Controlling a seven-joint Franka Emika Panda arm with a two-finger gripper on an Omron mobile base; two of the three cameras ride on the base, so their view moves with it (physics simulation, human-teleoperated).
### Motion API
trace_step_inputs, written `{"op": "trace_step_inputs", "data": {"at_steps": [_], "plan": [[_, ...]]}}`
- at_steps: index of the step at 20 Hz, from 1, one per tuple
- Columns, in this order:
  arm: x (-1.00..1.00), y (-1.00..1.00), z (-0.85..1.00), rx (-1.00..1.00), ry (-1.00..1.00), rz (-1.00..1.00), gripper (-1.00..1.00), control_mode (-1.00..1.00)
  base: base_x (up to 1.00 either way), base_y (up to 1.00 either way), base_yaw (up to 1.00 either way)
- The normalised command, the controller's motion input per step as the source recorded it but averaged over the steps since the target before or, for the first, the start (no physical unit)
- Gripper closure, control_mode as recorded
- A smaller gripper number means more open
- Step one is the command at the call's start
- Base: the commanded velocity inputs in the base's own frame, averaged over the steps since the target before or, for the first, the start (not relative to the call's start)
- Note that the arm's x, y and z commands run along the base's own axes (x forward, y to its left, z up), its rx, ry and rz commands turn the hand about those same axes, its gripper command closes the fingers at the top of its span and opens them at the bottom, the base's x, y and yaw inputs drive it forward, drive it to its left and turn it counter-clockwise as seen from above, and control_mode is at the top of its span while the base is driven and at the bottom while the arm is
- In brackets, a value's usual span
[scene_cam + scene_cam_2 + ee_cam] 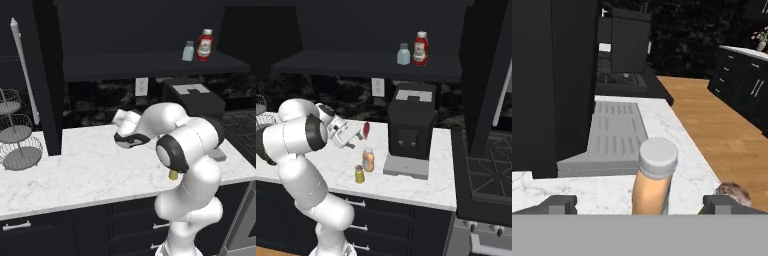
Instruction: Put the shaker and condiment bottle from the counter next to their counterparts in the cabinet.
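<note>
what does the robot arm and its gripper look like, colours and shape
The arm is glossy white, built of rounded, bulbous segments with dark rings and round dark caps at the joints. The hand is a white block with dark trim. The gripper has two small, squarish dark grey finger tips. No cables or markings are visible.

The condiment bottle (368,160), slim and orange with a pale cap, stands upright on the white marble bench (331,165) just left of the coffee machine's grey tray. The shaker (359,174), a stubby yellow-green cylinder with a greyish cap, stands upright just beside it at about seven o'clock. Up on the cabinet (371,65) shelf, the counterparts stand together: the pale blue-grey shaker (403,54) and, at its three o'clock, the red bottle (420,49).
</note>
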Motion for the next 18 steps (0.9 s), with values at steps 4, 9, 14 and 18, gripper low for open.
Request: {"op": "trace_step_inputs", "data": {"at_steps": [4,9,14,18], "plan": [[-0.35,0.00,-0.12,0.00,-0.09,-0.15,-1.00,-1.00,0.00,0.00,0.00],[-0.35,0.00,0.00,0.00,-0.13,-0.14,-1.00,-1.00,0.00,0.00,0.00],[-0.16,-0.04,-0.19,-0.02,-0.18,-0.11,-1.00,-1.00,0.00,0.00,0.00],[0.03,0.00,-0.29,-0.06,-0.20,-0.05,-1.00,-1.00,0.00,0.00,0.00]]}}
